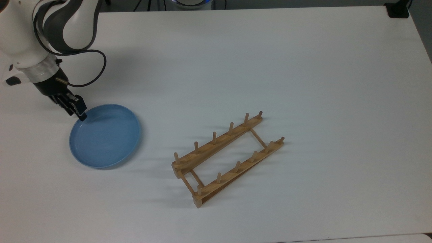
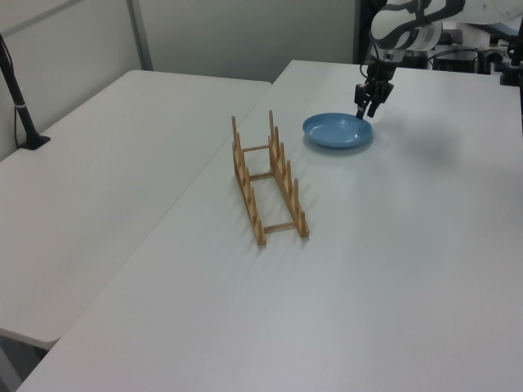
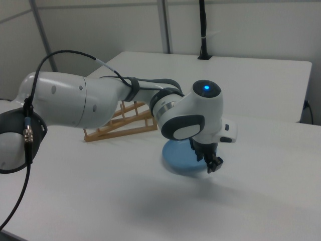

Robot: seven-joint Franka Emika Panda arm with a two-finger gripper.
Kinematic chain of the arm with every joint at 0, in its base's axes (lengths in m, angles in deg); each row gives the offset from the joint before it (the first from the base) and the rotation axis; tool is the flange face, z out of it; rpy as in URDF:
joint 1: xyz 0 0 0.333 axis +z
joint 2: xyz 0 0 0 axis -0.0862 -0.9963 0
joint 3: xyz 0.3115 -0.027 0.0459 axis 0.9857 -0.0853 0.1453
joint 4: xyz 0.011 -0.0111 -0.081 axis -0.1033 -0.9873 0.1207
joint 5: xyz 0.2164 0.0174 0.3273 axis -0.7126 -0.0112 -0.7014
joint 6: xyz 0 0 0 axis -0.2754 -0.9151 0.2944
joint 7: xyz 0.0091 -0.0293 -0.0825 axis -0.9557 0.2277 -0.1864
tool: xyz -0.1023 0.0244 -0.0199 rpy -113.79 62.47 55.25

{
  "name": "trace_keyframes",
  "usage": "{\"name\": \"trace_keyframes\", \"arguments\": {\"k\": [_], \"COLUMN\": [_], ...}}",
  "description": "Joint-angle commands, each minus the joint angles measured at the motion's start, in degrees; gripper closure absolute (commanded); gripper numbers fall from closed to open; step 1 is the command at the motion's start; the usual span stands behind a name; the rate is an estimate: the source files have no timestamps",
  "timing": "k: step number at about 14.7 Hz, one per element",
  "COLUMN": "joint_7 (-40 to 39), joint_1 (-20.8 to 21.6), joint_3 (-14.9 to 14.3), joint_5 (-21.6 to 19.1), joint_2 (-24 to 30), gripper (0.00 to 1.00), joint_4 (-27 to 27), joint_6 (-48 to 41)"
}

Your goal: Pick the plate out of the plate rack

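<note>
Blue and flat, the plate lies on the white table, well apart from the wooden rack, towards the top view's left. Every slot of the rack stands vacant, its 2 rails each carrying 6 pegs. So we judge the picking itself done, and what remains is letting go cleanly.

Our gripper sits at the plate's rim on the side farthest from the rack. In the left view the gripper hangs just above that rim, and its 2 fingers look slightly apart, seemingly clear of the rim. In the right view the gripper is beside the plate, but the fingertips blur into the plate's edge there, so we cannot say for sure that contact is broken.

That doubt is the main risk. If a fingertip is touching the rim when we lift, the plate could tip up on that side, then drop and clatter or skid across the smooth table. A sideways retreat could likewise nudge it. We would go straight up.
</note>
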Motion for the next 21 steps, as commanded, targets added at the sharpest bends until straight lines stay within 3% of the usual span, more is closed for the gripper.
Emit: {"name": "trace_keyframes", "arguments": {"k": [1, 2, 4, 8, 10, 15, 21], "joint_7": [-1.09, -0.92, -0.48, 11.36, 14.54, 15.69, 15.61], "joint_1": [0.68, 1.03, 3.21, 11.12, 14.37, 16.58, 17.73], "joint_3": [-0.61, -0.61, -0.61, 0.18, 1.75, 8.26, 8.80], "joint_5": [-0.27, -0.18, 0.43, 17.18, 23.08, 28.64, 28.65], "joint_2": [1.75, 3.24, 6.84, 14.84, 18.00, 26.79, 28.92], "gripper": [0.08, 0.00, 0.00, 0.00, 0.00, 0.00, 0.00], "joint_4": [-0.13, -0.13, -0.21, -0.21, -0.56, -3.28, -4.43], "joint_6": [0.43, 0.17, -2.63, -13.17, -17.48, -27.24, -26.90]}}
